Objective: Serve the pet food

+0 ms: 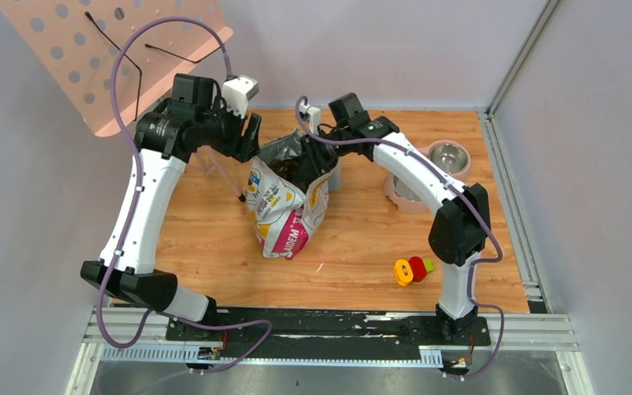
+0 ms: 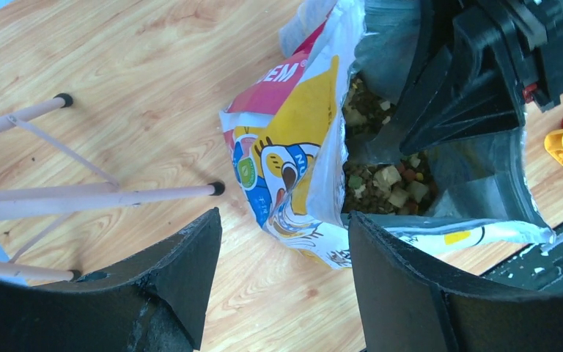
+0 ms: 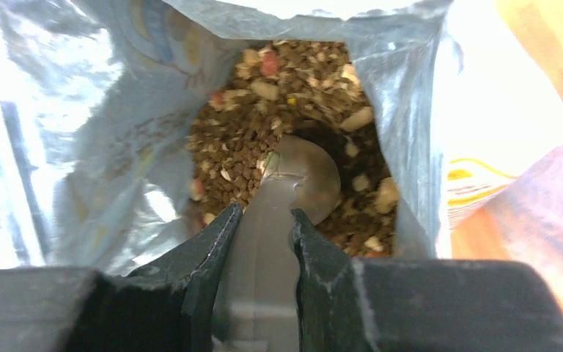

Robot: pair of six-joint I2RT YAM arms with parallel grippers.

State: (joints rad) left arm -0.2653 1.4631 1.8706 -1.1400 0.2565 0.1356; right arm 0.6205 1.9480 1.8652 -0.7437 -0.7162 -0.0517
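Right gripper [image 3: 264, 218] — scoop [image 3: 304, 180] (gray) in pet food [image 3: 242, 139]

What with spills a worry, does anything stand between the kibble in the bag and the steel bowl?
The bag itself: the pet food lies deep inside, so the scoop held by the right gripper must lift out through the open mouth. A pale grey cylinder also stands right beside the bag, on the side towards the steel bowl.

Top view high over table [image 1: 362, 247], left wrist near bag [image 2: 286, 147], right wrist inside it, bag shared
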